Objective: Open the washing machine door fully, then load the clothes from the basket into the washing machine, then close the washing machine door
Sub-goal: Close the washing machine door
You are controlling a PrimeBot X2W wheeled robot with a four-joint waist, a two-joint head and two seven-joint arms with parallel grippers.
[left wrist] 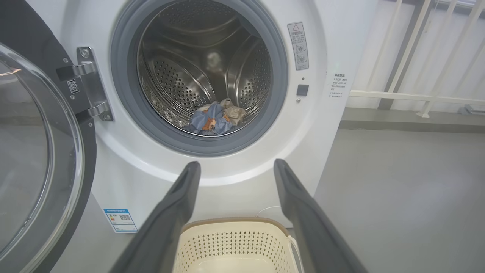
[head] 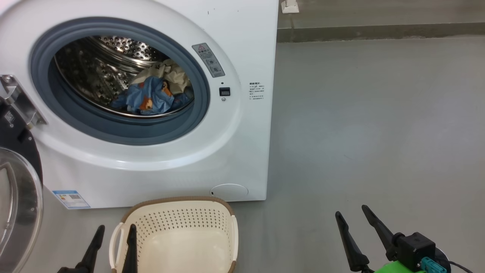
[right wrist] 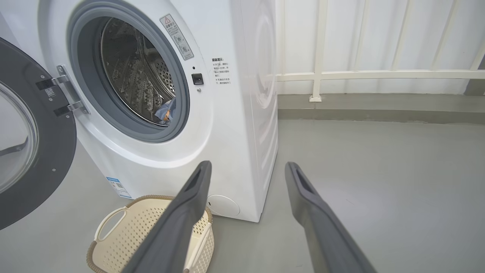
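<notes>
- Overhead, the head view takes in both arms: the left gripper [head: 116, 228] is at the lower left, across the left handle of the basket [head: 178, 200], and the right gripper [head: 351, 211] is over the grey floor [head: 379, 113], well to the right. Both have their fingers spread wide and hold nothing.
- Left wrist view looks straight into the drum [left wrist: 204, 76] of the washing machine [head: 242, 45] and shows the steel hinge [left wrist: 89, 81].
- Right wrist view adds the machine's side panel and a white railing [right wrist: 379, 74] behind.
- Washing machine door [head: 17, 197] hangs swung wide at the left.
- The clothes [head: 151, 94] lie low in the drum, the blue printed fabric in front and the cream one behind.
- Just before the machine stands the basket, its smooth bottom in plain sight.
</notes>
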